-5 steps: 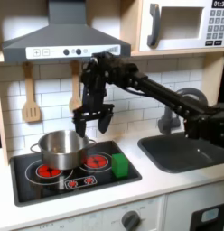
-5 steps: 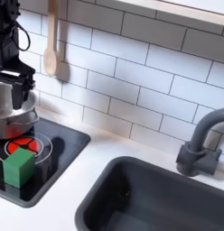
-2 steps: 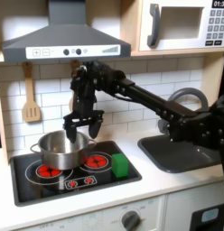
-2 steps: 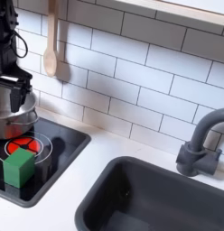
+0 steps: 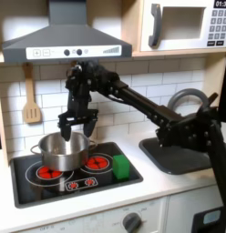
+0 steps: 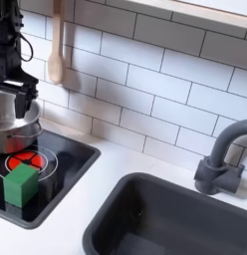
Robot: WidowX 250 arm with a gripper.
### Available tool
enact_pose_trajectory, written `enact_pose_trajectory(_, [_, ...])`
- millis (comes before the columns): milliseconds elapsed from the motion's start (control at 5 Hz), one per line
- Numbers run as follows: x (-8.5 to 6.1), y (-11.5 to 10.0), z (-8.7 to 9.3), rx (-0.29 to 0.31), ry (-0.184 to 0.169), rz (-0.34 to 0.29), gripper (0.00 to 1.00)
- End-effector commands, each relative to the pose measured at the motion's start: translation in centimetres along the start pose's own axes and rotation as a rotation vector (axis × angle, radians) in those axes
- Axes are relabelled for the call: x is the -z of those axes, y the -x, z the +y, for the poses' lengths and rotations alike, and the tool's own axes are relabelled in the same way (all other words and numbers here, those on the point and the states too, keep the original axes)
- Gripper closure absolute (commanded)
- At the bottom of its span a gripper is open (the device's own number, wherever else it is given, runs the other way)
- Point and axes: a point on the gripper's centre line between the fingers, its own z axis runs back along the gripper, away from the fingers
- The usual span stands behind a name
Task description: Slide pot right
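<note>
The shiny silver pot (image 5: 60,151) sits on the left burner of the toy stove (image 5: 97,179); in the second exterior view the pot (image 6: 20,127) shows at the left edge. My gripper (image 5: 77,133) hangs just above the pot's back right rim, with its fingers (image 5: 66,134) spread open and nothing between them. In the second exterior view the black gripper (image 6: 12,88) stands directly over the pot, partly cut off by the frame edge. A small green block (image 5: 120,167) lies just beside the stove's right burner, to the right of the pot; the green block (image 6: 21,184) also appears in the second exterior view.
A dark sink (image 5: 186,153) with a grey faucet (image 5: 183,98) lies right of the stove. A wooden spatula (image 5: 31,96) hangs on the tiled wall at the left. A range hood (image 5: 65,36) and a microwave (image 5: 183,25) sit overhead.
The gripper has swung left in the first exterior view, from over the right burner to above the pot's rim. The pot and green block have not moved.
</note>
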Motion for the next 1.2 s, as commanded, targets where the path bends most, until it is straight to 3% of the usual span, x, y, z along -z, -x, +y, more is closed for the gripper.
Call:
enact_pose_trajectory(0, [1.5,-0.9,0.4,0.002,-0.016,0.017,0.00])
enact_pose_trajectory(400, [2.6,-0.3,0.4,0.019,-0.025,0.037,0.00])
enact_pose_trajectory(600, [4.1,-0.2,0.3,0.031,-0.018,0.065,0.00])
enact_pose_trajectory(1000, [3.7,-0.2,0.2,0.041,-0.016,0.053,0.00])
